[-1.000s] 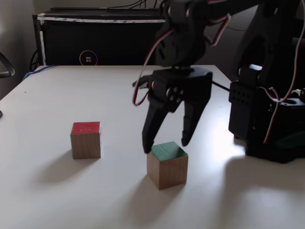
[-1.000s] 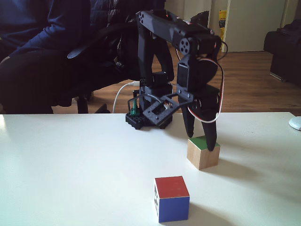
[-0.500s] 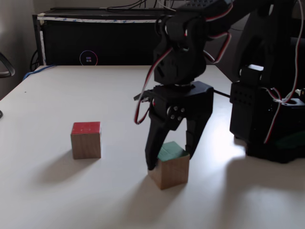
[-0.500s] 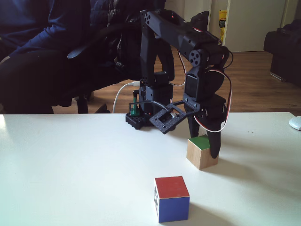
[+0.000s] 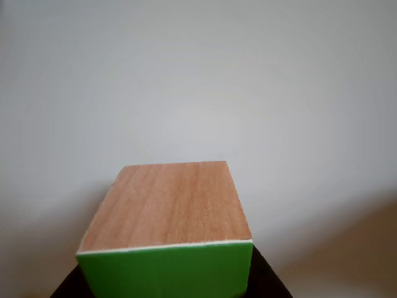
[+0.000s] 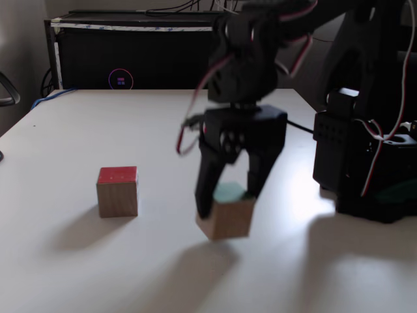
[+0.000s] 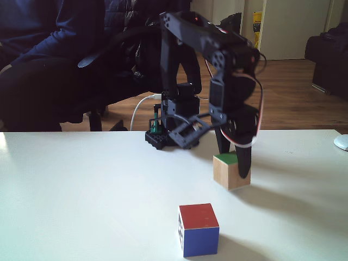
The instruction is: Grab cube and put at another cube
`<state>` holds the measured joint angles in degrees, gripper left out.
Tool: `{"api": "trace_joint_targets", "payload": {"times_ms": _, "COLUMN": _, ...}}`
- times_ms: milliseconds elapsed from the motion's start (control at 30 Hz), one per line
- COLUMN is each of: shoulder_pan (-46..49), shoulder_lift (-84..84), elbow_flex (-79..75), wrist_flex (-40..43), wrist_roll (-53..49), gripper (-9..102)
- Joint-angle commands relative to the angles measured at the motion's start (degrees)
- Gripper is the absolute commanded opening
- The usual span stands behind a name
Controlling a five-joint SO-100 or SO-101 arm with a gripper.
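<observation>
Both fixed views are showing the jaws [image 6: 228, 199] clenching the cube [image 6: 225, 215] — green face up, lifted just clear of the bench [image 6: 78, 261]. Another cube [image 6: 118, 191] is sitting well apart, nearer the camera in a fixed view [image 7: 198, 229].

Seated person [image 7: 43, 60], office chair [image 7: 103, 57]
</observation>
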<state>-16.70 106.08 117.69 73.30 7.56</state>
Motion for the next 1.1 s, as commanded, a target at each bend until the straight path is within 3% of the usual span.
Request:
{"api": "trace_joint_targets", "payload": {"times_ms": 0, "shoulder_pan": 3.69, "shoulder_lift": 5.19, "elbow_flex": -6.06, "wrist_flex": 2.2, "wrist_roll": 0.26, "gripper": 13}}
{"api": "trace_joint_targets", "payload": {"times_ms": 367, "shoulder_pan": 13.45, "shoulder_lift": -1.05, "elbow_flex": -21.01, "wrist_flex": 3.87, "wrist_roll": 0.35, "gripper": 13}}
{"api": "trace_joint_targets", "payload": {"times_ms": 1067, "shoulder_pan": 19.86, "shoulder_lift": -20.3, "elbow_flex": -39.9, "wrist_flex": 5.45, "wrist_roll": 4.31, "gripper": 13}}
